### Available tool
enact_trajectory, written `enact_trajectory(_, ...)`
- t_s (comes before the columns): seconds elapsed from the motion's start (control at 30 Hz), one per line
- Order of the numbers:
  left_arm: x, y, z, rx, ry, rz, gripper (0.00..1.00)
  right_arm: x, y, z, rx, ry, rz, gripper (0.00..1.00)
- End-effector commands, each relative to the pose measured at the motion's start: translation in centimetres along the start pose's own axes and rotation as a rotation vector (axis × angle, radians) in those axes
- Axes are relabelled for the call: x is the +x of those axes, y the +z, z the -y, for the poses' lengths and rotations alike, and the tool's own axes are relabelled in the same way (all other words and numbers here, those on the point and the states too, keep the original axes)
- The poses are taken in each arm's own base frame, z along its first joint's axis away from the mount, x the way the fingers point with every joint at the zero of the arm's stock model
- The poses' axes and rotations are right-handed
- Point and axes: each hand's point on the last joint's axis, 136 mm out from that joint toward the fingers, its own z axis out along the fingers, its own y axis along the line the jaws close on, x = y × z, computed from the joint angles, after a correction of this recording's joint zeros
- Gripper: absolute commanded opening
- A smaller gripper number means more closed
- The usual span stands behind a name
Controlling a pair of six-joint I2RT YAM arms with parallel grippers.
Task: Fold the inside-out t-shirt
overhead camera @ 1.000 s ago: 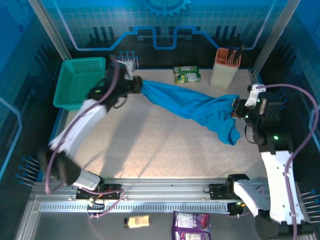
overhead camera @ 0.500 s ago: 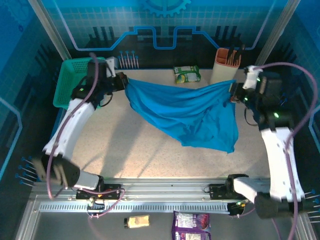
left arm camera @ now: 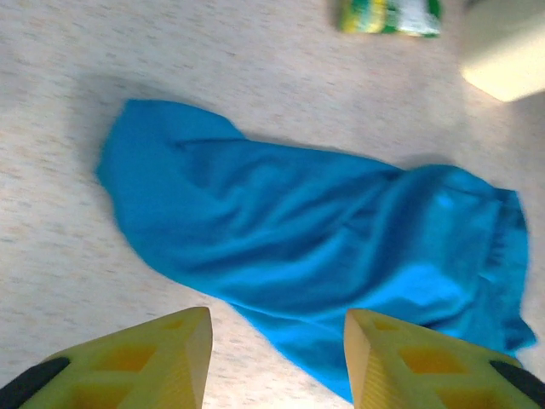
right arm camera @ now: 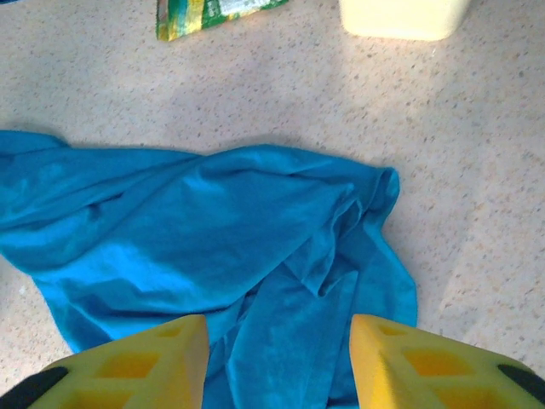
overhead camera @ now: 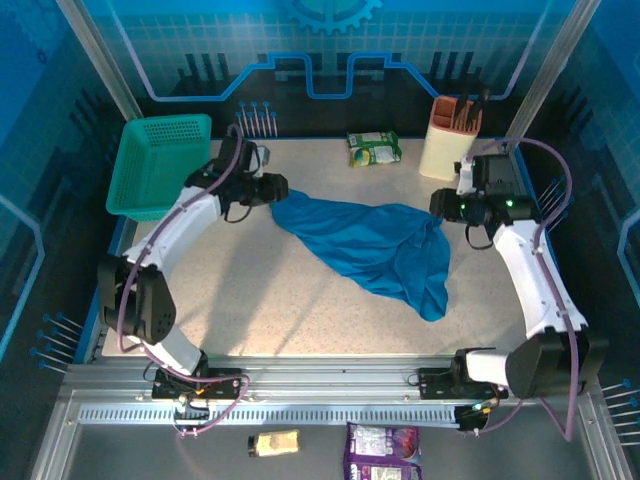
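Left gripper [left arm camera: 277,322]: the two yellow fingers stand apart with nothing between them. The wrist view looks down past them onto blue cloth on the table, and no cloth is pinched. Right gripper [right arm camera: 277,324]: the same finding, fingers spread and gripping nothing, with the cloth lying below the gap.

The inside-out t-shirt [overhead camera: 370,245] lies loose on the speckled table [overhead camera: 280,300], unfolded. It forms a rumpled diagonal band, narrow at its far-left end and widening toward the near right, where one corner trails nearest the arm bases. The right wrist view shows bunched folds along its right edge.

In the top view, the left gripper sits at the shirt's narrow left end and the right gripper at its far-right corner. Whether either fingertip touches the cloth cannot be told from that view.

Beyond the shirt, a green snack packet [overhead camera: 374,148] lies at the far edge of the table, apart from the cloth. A cream holder [overhead camera: 448,145] with tools stands to its right, near the right gripper. A teal mesh basket [overhead camera: 160,165] sits at the far left, behind the left arm. Two more packets lie in front of the arm bases, off the table surface.
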Motion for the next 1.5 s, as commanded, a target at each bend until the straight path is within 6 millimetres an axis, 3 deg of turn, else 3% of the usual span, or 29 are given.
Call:
enact_trajectory(0.0, 4.3, 1.7, 2.4, 0.064, -0.040, -0.073, 0.47, 4.8, 1.6, -1.4, -0.040, -0.004, -0.121, 0.51)
enact_trajectory(0.2, 11.5, 6.3, 7.3, 0.088, -0.011, -0.192, 0.52, 10.0, 5.0, -1.2, -0.085, 0.072, -0.211, 0.53)
enact_trajectory(0.33, 14.8, 9.3, 9.2, 0.065, 0.020, -0.250, 0.54, 11.9, 7.3, 0.8, -0.007, 0.102, -0.256, 0.52)
enact_trajectory(0.43, 16.6, 11.2, 9.9, 0.006, 0.077, -0.294, 0.56, 11.8, 8.5, 2.2, 0.040, 0.126, -0.257, 0.51)
enact_trajectory(0.57, 18.1, 13.2, 10.8, -0.034, 0.142, -0.326, 0.57, 10.3, 9.9, 3.4, 0.066, 0.135, -0.217, 0.50)
enact_trajectory(0.7, 19.3, 15.1, 11.1, -0.079, 0.196, -0.353, 0.58, 9.7, 11.8, 3.8, 0.067, 0.135, -0.228, 0.49)
enact_trajectory(0.77, 19.7, 15.9, 10.8, -0.127, 0.243, -0.367, 0.57, 8.4, 12.6, 3.8, 0.067, 0.134, -0.213, 0.48)
enact_trajectory(0.9, 19.9, 16.4, 10.3, -0.151, 0.267, -0.373, 0.41, 8.4, 14.8, 4.4, 0.078, 0.136, -0.233, 0.46)
enact_trajectory(1.0, 18.9, 16.0, 10.9, -0.136, 0.279, -0.350, 0.16, 8.2, 16.2, 4.9, 0.071, 0.156, -0.261, 0.43)
enact_trajectory(1.07, 17.5, 15.3, 11.6, -0.114, 0.288, -0.315, 0.05, 7.4, 16.8, 5.0, 0.052, 0.168, -0.258, 0.32)
enact_trajectory(1.2, 13.1, 12.8, 13.5, -0.052, 0.282, -0.246, 0.00, 4.6, 16.5, 4.5, 0.021, 0.178, -0.226, 0.04)
enact_trajectory(1.33, 5.5, 8.5, 15.8, 0.042, 0.267, -0.140, 0.00, -1.2, 12.6, 4.0, 0.001, 0.184, -0.101, 0.00)
enact_trajectory(1.47, -1.8, 2.7, 18.2, 0.147, 0.276, -0.037, 0.00, -7.9, 4.8, 3.0, -0.034, 0.180, 0.076, 0.00)
